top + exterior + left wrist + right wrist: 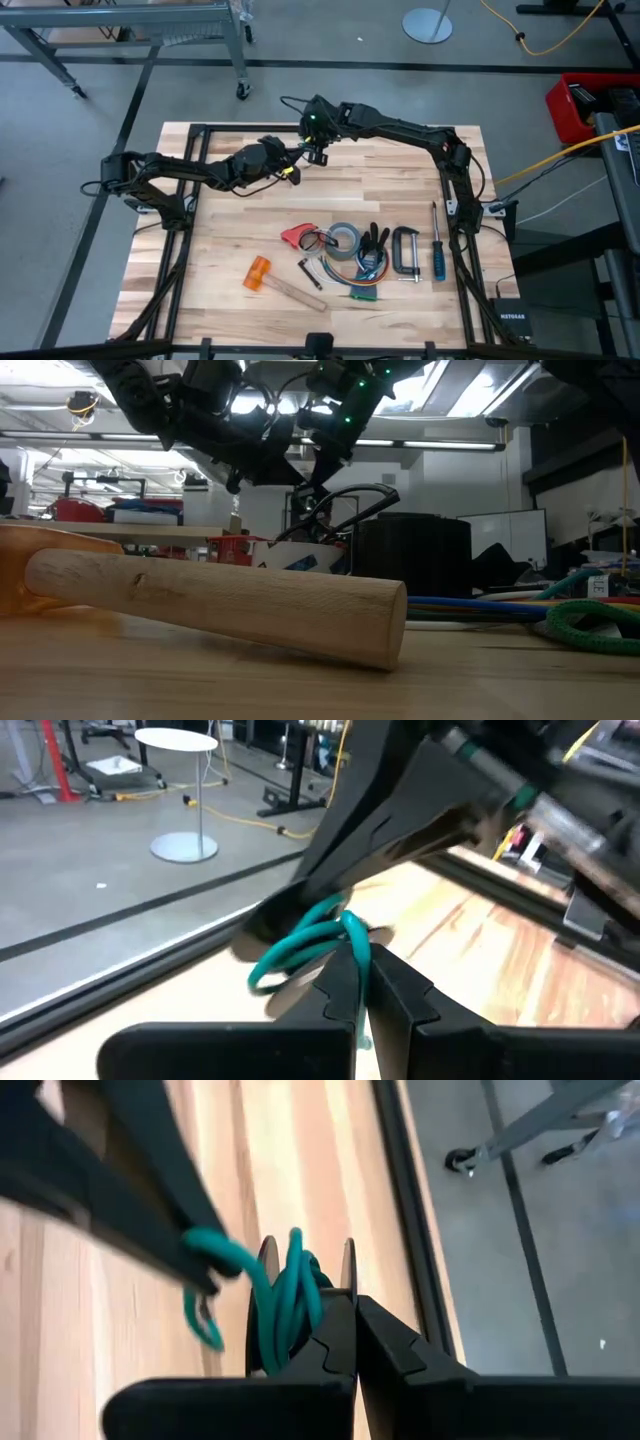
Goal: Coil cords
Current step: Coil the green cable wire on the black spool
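Hidden in the high view: the meeting point of both pincers, lost in dark arm bodies near the far edge of the bench [400, 310]. Blocked across the low view's foreground by the wooden hammer handle [215, 600]; arms cut off at the top there. Blurred in both wrist views, so the cord's full run not traceable.

Legible writing: none clearly readable; a small white label on a black box at the bench's near right corner [512, 316], too small to make out.

Left pincer [358, 982]: fingers pressed together, pinching a teal-green cord [300, 942] whose loops bulge out just beyond the tips. Right pincer [352, 1325]: fingers likewise pressed together, gripping the same cord [285, 1305] where several turns bunch side by side, next to two thin round discs. Both held above the far middle of the bench, tips nearly touching each other.

Lying untouched at the near middle: orange-headed hammer [259, 272], roll of grey tape [345, 238], black clamp [405, 251], blue-handled screwdriver [437, 255], bundle of coloured wires [362, 290].
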Motion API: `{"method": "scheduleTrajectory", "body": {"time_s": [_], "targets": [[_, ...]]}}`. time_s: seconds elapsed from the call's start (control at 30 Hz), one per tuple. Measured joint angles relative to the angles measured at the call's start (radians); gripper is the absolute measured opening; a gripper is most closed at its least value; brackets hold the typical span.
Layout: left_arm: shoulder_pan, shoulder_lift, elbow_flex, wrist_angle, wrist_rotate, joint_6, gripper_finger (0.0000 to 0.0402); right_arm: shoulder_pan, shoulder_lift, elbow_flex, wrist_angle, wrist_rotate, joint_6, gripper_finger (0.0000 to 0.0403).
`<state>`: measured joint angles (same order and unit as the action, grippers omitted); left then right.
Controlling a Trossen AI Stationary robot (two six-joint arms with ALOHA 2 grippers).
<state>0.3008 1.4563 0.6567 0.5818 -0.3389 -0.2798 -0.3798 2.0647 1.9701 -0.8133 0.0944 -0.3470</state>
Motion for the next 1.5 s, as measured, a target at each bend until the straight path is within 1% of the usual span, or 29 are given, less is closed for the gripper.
{"method": "scheduleTrajectory", "body": {"time_s": [0.3,0.37,0.6,0.8,0.93,1.13,1.27,1.37,1.5], "targets": [[0.0,0.0,0.0,-0.032,0.002,0.029,0.0,0.0,-0.008,0.0,-0.114,-0.01,-0.002,0.0001],[0.0,-0.001,0.0,-0.05,0.002,0.035,0.0,0.0,-0.016,0.0,-0.132,-0.042,0.0,0.0001],[0.0,-0.001,0.001,-0.141,0.005,0.034,0.0,0.0,-0.066,-0.001,-0.122,-0.21,0.007,0.0001],[0.0,-0.002,0.002,-0.131,0.021,0.055,0.0,-0.001,-0.112,-0.001,-0.076,-0.26,0.034,0.0001],[0.0,-0.003,0.002,-0.108,0.048,0.081,0.001,-0.001,-0.14,-0.001,-0.052,-0.271,0.036,0.0001],[0.0,-0.001,0.001,-0.102,0.049,0.082,0.0031,0.0,-0.157,-0.001,-0.001,-0.273,0.058,0.0001],[0.0,-0.001,0.0,-0.082,0.049,0.086,0.0041,0.0,-0.164,0.0,0.0,-0.276,0.063,0.0001],[0.001,-0.002,0.0,-0.072,0.049,0.084,0.0045,0.0,-0.164,0.0,-0.009,-0.274,0.063,0.0001],[0.003,-0.03,0.0,-0.074,0.045,0.144,0.0043,-0.007,-0.18,0.0,-0.018,-0.269,0.063,0.0001]]}}
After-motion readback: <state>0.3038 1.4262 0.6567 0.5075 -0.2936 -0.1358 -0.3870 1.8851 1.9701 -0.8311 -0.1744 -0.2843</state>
